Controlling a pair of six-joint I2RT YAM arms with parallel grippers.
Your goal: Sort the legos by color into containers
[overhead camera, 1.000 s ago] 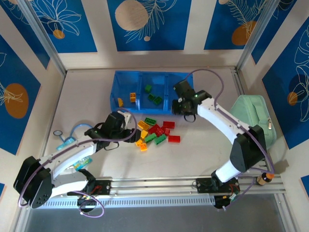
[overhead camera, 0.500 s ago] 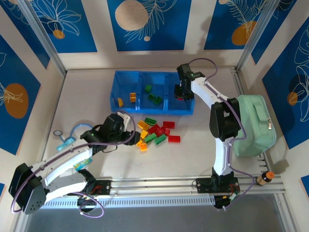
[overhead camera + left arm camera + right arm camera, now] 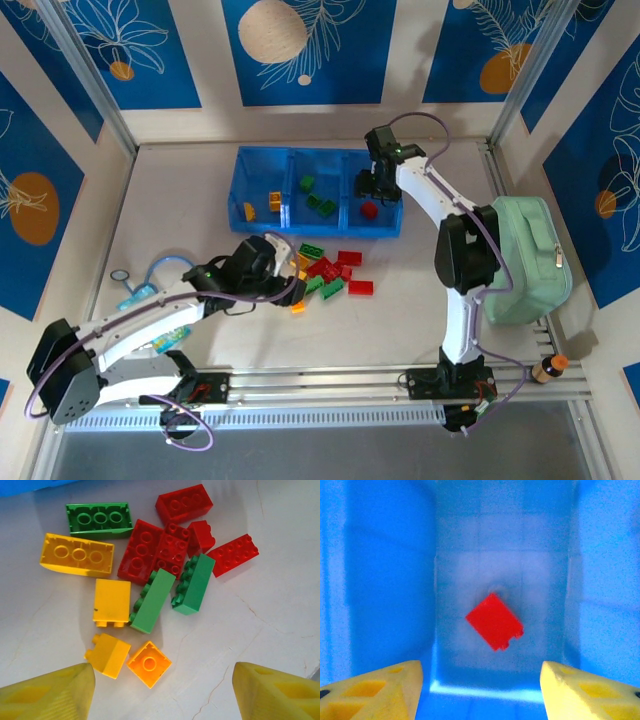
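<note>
My right fingers [image 3: 375, 690] are spread wide and grasp nothing. They hang over the right-hand compartment of the blue tray [image 3: 262, 160]. A single red brick [image 3: 495, 621] lies flat on that compartment's floor, apart from both yellow tips.

From the top camera, the middle compartment holds a few green bricks [image 3: 320, 205] and the left one holds two yellow-orange bricks [image 3: 274, 201].

My left fingers [image 3: 47, 695] are also parted, with nothing between them. They hover over the loose pile [image 3: 328, 272] on the tabletop [image 3: 180, 200], just in front of the tray. Nearest my tips are a small orange brick [image 3: 149, 663] and a yellow brick [image 3: 107, 655], right beside each other. Beyond them lie a yellow block [image 3: 112, 602] and two long green bricks [image 3: 152, 601] side by side. Past those are a cluster of red bricks [image 3: 150, 555], then a long yellow brick [image 3: 76, 555] and another green brick [image 3: 99, 519], both hollow side up.

A mint-green pouch [image 3: 525, 260] sits at the right edge of the tabletop.
</note>
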